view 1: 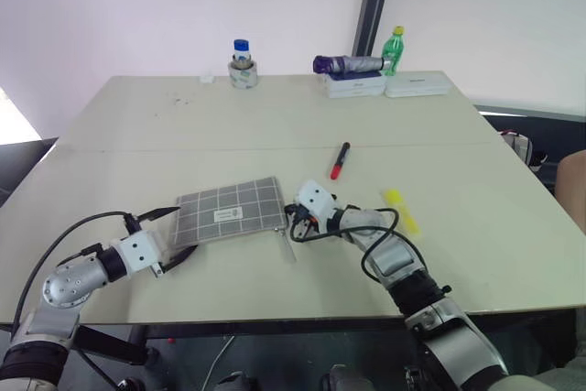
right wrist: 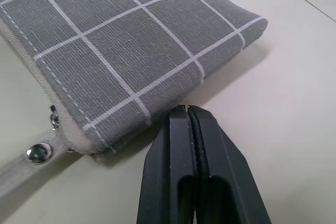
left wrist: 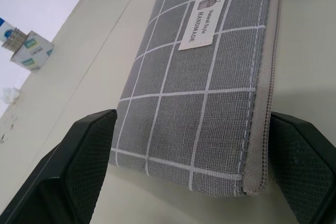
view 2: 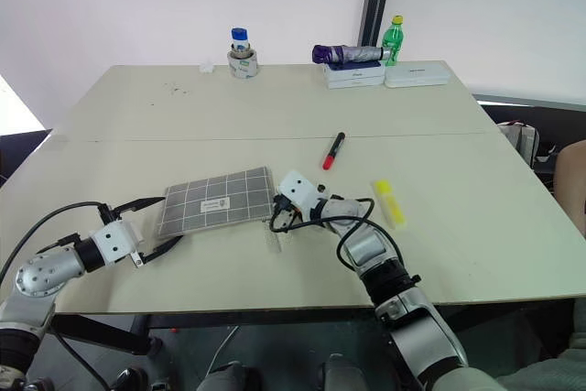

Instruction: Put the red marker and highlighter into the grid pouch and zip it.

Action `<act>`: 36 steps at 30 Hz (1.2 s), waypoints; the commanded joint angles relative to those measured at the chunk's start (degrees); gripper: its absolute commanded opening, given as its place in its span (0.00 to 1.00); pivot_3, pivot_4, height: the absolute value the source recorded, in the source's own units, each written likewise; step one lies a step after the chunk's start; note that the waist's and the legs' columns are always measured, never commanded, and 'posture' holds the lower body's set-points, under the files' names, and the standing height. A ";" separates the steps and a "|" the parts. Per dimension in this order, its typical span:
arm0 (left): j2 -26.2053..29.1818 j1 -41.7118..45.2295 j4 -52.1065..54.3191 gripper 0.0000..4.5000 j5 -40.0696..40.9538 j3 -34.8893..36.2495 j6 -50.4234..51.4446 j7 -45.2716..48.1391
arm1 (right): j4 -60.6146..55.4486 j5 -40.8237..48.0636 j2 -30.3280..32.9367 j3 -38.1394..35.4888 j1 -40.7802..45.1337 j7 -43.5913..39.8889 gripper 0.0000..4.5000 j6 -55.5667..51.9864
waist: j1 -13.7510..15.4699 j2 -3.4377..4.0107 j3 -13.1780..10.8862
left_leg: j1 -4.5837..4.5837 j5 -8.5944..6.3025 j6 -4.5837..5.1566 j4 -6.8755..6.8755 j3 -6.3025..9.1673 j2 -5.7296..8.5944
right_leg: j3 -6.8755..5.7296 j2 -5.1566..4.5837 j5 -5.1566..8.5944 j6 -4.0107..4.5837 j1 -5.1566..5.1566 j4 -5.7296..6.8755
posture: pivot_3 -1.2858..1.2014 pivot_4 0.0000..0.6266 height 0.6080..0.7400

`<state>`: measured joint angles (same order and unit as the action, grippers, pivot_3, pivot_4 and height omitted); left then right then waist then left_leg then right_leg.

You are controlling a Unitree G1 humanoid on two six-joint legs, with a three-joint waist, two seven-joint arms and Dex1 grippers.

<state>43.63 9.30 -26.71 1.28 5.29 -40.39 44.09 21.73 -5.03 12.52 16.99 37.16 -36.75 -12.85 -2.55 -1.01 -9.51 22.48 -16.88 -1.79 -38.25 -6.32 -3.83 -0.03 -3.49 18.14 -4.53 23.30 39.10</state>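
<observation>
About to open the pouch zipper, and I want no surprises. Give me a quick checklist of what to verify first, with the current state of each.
1. Left gripper straddling the pouch end, jaws open either side: ok.
2. Left jaws clamped to steady the pouch: not ok.
3. Right gripper at the zipper end, jaws shut and holding nothing: ok.
4. Zipper pull strap gripped: not ok; it lies on the table beside the right gripper.
5. Zipper closed or open: closed.
6. Marker and highlighter lying free on the table, apart from the pouch: ok.
</observation>
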 commanded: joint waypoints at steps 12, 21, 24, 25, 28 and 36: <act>8.94 -9.27 1.33 1.00 0.13 3.76 -6.43 0.36 | -2.93 0.58 4.40 -3.24 0.51 -0.58 0.01 1.77 | -0.15 0.00 0.00 | 0.00 -0.01 0.01 0.03 0.00 -0.03 | 0.00 0.00 0.00 0.00 0.02 -0.02 | 0.52 0.24 1.00; 13.54 0.96 -12.88 1.00 -16.26 1.14 -16.16 -13.35 | -2.00 -0.07 3.04 -2.82 0.06 0.10 0.01 1.78 | 0.13 -0.01 0.00 | 0.00 -0.01 0.02 0.03 -0.12 0.06 | -0.05 0.04 0.00 0.00 0.02 -0.02 | 0.52 0.24 1.00; 11.89 4.47 -15.79 1.00 -15.52 -0.65 -17.48 -14.05 | -2.03 -0.25 3.04 -2.94 -0.11 0.20 0.01 1.61 | 0.11 -0.01 0.00 | 0.03 -0.03 0.05 0.03 -0.19 0.04 | -0.05 0.00 0.00 0.00 0.03 -0.03 | 0.52 0.24 1.00; 11.42 5.62 -16.60 1.00 -15.70 -1.81 -18.14 -13.80 | -1.98 -0.39 3.10 -2.93 -0.14 0.31 0.01 1.52 | 0.13 -0.01 0.00 | 0.04 -0.03 0.05 0.03 -0.22 0.01 | -0.05 -0.01 0.00 0.00 0.05 -0.03 | 0.52 0.24 1.00; 10.07 9.79 -20.07 1.00 -17.98 -6.72 -22.38 -12.07 | -0.77 -1.53 3.36 -3.24 0.36 2.25 0.01 0.93 | 0.25 -0.01 0.00 | 0.07 -0.01 0.02 0.03 -0.26 0.03 | -0.06 -0.03 0.00 0.00 0.07 -0.03 | 0.52 0.24 1.00; 9.64 16.47 -28.35 1.00 -20.52 -11.72 -27.29 -13.22 | -1.39 -1.15 2.99 -2.94 -0.40 2.40 0.01 -0.08 | 0.14 -0.01 0.01 | 0.02 -0.02 0.03 0.01 -0.30 0.07 | -0.05 0.00 0.00 -0.01 0.05 -0.02 | 0.52 0.24 1.00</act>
<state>53.79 25.67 -53.48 -17.35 -4.34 -67.13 30.86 21.75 -6.51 15.78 14.30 36.85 -34.22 -12.81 -2.42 -1.02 -9.50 22.50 -16.90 -1.76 -38.25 -6.63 -3.76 -0.08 -3.49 18.14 -4.54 23.34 39.07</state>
